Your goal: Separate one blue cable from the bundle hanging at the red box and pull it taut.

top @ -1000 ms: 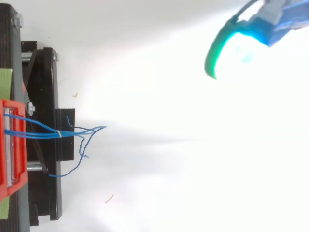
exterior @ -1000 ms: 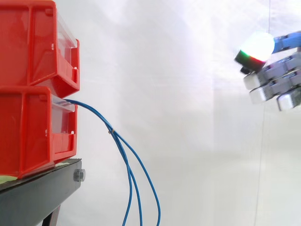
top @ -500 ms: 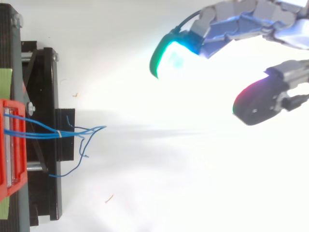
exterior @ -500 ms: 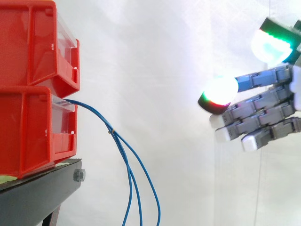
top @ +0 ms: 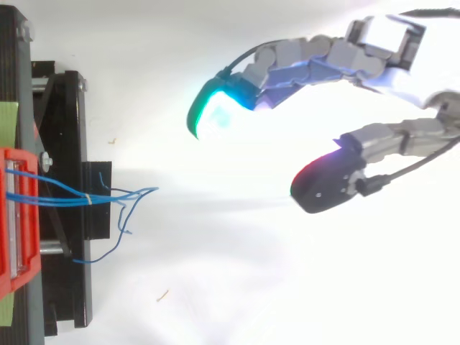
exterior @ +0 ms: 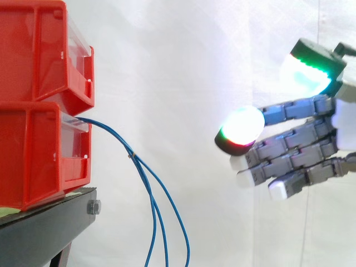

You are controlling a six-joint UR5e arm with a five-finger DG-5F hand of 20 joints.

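We see the hand (exterior: pixel 303 142) coming in from the right edge of the side view, at about the height of the 2 stacked bins. Its fingers are stretched nearly straight toward them and spread apart, and they hold nothing. One of its fingertips (exterior: pixel 240 128) glows white with a red and green rim, and another pad, raised above the rest, glows green. From above, the hand (top: pixel 338 57) reaches in from the upper right, with a wide gap between a green-glowing pad and a dark, red-rimmed one. The blue cables (exterior: pixel 118 137) come out of the front of the lower red bin (exterior: pixel 33 156), which sits under the upper red bin (exterior: pixel 33 50) on the black stand (exterior: pixel 44 231). They arc down to the right and are bound by a small tie (exterior: pixel 132 155). Below it they part into at least 2 strands that hang slack past the bottom edge. In the top view the blue cables (top: pixel 72 198) run from the bin across the black stand (top: pixel 68 129), and their loose ends fan out just beyond its edge. The hand is well apart from the cables and touches none of them. A bolt (exterior: pixel 93 207) shows on the stand's front, and the white curtain (exterior: pixel 194 67) hangs behind everything.
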